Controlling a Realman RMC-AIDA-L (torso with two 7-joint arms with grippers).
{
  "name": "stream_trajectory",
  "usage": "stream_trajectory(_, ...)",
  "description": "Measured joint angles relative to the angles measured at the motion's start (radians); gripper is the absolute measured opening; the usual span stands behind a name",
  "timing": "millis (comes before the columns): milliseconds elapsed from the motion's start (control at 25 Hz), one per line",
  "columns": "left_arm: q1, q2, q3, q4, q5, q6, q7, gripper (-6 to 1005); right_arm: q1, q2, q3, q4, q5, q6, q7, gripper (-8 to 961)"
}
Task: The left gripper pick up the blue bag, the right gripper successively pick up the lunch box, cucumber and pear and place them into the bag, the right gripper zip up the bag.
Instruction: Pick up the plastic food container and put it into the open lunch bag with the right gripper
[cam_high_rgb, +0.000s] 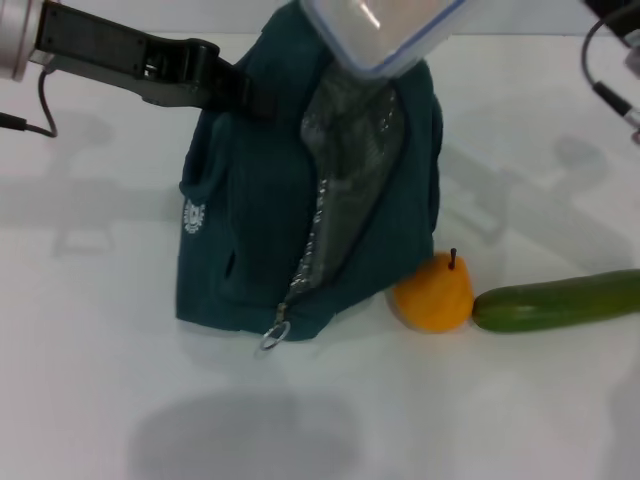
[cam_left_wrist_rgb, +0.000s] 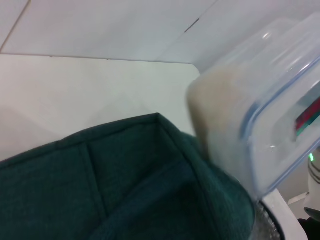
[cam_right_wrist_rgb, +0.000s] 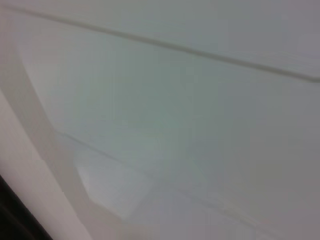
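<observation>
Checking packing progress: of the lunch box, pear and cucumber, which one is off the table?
The lunch box: it hangs tilted over the blue bag's open top. The pear and cucumber lie on the table beside the bag.

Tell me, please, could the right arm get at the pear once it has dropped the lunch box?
Probably yes. The pear sits uncovered on the table, stem up, so it is open from above. The blue bag and the cucumber touch or nearly touch its sides, leaving little finger room there.

Matt cloth blue bag (cam_high_rgb: 250, 230) (foil lining), clear plastic lunch box (cam_high_rgb: 385, 35)
</observation>
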Motion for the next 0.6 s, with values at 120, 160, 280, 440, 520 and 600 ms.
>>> stream_trajectory(120, 0.0, -0.003, 0.001, -0.008, -0.019, -0.001, 0.006, 41, 0.001, 0.0, -0.057, -0.002, 0.0, 0.03, 0.0, 94)
stream_trajectory(160, 0.001, -0.002, 0.001, -0.015, -0.024, -0.002, 0.009, 41, 0.002, 0.0, -0.078, -0.004, 0.0, 0.039, 0.0, 94)
stream_trajectory(280, 0.001, 0.002, 0.0, -0.043, -0.03, -0.011, 0.019, 41, -0.011, 0.0, -0.131, -0.025, 0.0, 0.057, 0.0, 95)
stream_trajectory(440, 0.004, 0.005, -0.007, -0.063, -0.037, -0.019, 0.03, 41, -0.063, 0.0, -0.223, -0.083, 0.016, 0.103, 0.0, 111)
stream_trajectory(520, 0.006, 0.005, -0.017, -0.063, -0.037, -0.021, 0.034, 41, -0.094, 0.0, -0.291, -0.11, 0.047, 0.134, 0.0, 119)
stream_trajectory(600, 0.008, 0.004, -0.026, -0.064, -0.037, -0.025, 0.037, 41, -0.125, 0.0, -0.365, -0.138, 0.104, 0.169, -0.006, 128)
